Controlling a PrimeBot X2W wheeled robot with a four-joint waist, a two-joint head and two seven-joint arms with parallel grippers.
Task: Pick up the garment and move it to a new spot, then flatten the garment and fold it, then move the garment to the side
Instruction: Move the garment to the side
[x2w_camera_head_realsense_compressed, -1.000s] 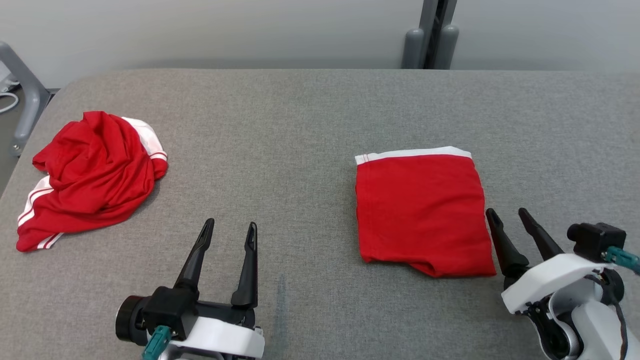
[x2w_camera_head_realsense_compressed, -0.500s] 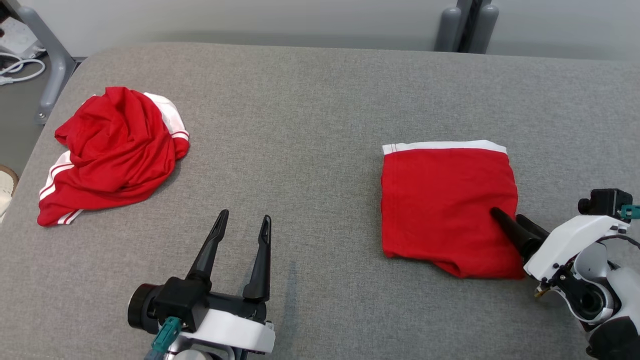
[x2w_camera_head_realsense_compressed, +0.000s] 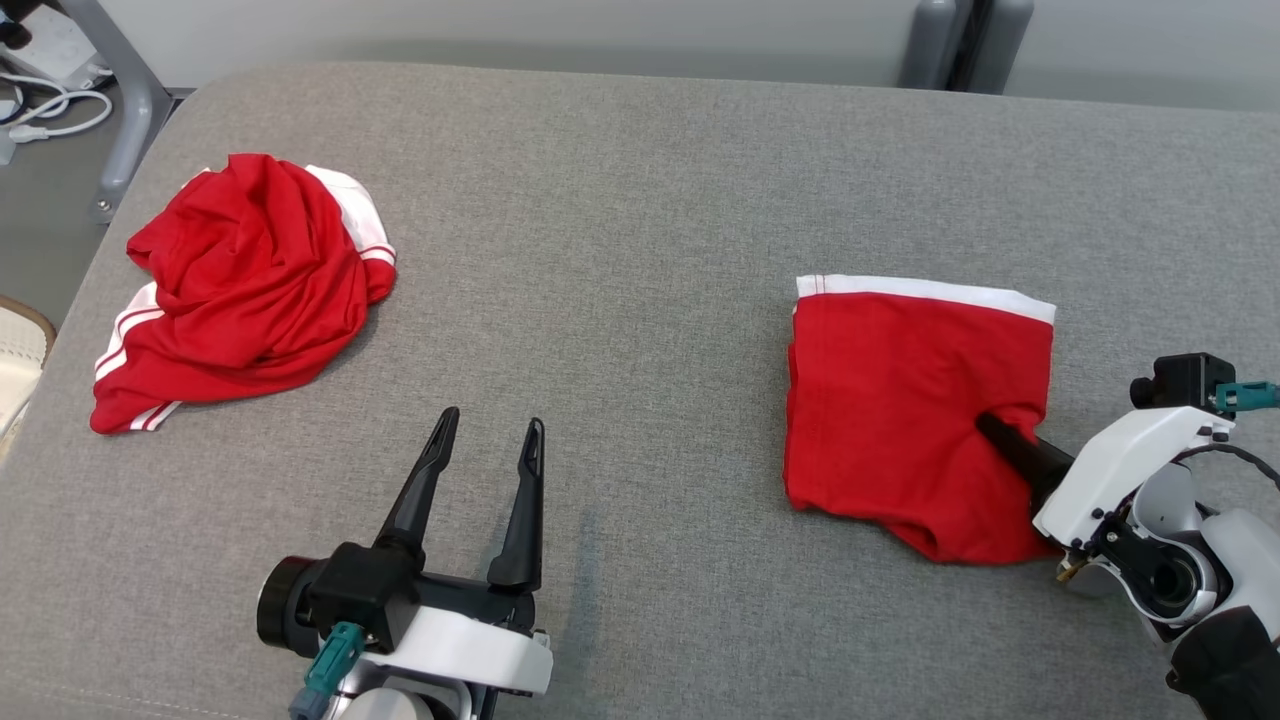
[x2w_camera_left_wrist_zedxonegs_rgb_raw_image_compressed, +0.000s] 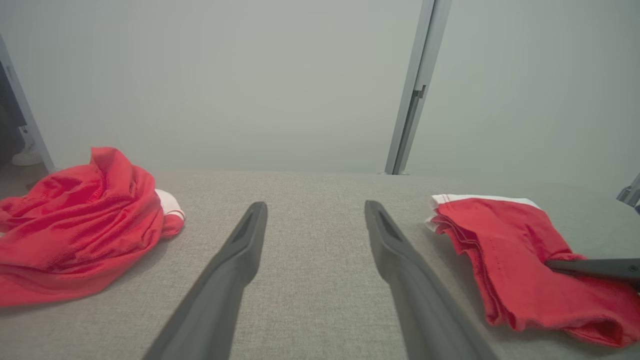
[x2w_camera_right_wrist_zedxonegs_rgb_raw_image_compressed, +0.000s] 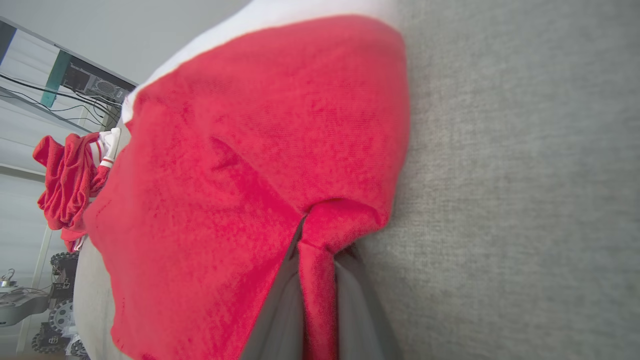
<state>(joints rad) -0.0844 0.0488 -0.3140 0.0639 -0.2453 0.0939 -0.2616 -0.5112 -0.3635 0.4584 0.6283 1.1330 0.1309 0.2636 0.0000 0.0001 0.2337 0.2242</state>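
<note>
The fingertips of the right pincer (x2w_camera_head_realsense_compressed: 988, 425) are buried in a puckered fold at the near right edge of the folded red cloth garment with a white band (x2w_camera_head_realsense_compressed: 900, 400). In the right wrist view, cloth pinched between its dark fingers covers them. Left of the left pincer (x2w_camera_left_wrist_zedxonegs_rgb_raw_image_compressed: 315, 206), the crumpled red garment with white stripes (x2w_camera_left_wrist_zedxonegs_rgb_raw_image_compressed: 70, 225) runs off the left wrist view's edge. Far to that pincer's left in the head view, a pale rounded object (x2w_camera_head_realsense_compressed: 15, 350) is cut off and cannot be identified.

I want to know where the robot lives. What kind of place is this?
Probably a robot lab or test room. The table is plain grey padding, loose cables lie on the floor, and wheeled machine bases stand nearby. The folded red garment looks like practice material.
</note>
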